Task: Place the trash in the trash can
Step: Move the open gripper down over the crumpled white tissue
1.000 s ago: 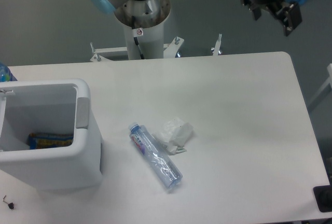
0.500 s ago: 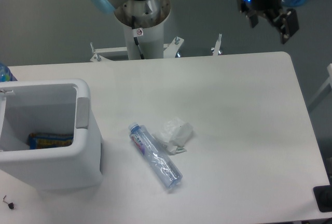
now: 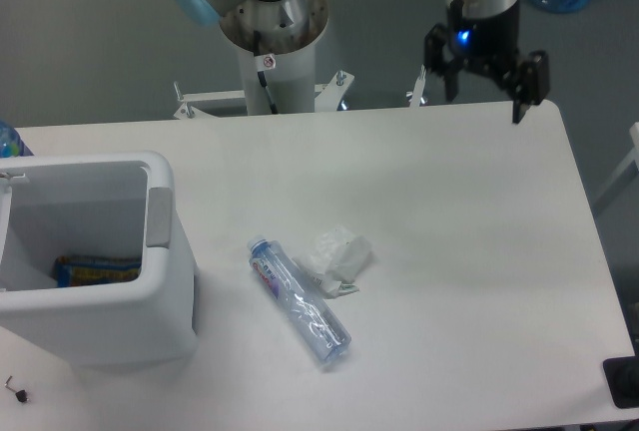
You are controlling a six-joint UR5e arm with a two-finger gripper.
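Hovering over the table's (image 3: pixel 479 251) far edge, gripper (image 3: pixel 482 92) jaws spread.

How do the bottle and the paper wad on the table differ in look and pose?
The bottle is long, slim and clear, with a blue cap; the paper wad is compact, crumpled and opaque white. The bottle lies flat on a diagonal, cap toward the trash can; the wad sits in a lump with no clear direction. Both rest mid-table, close together, outside the can.
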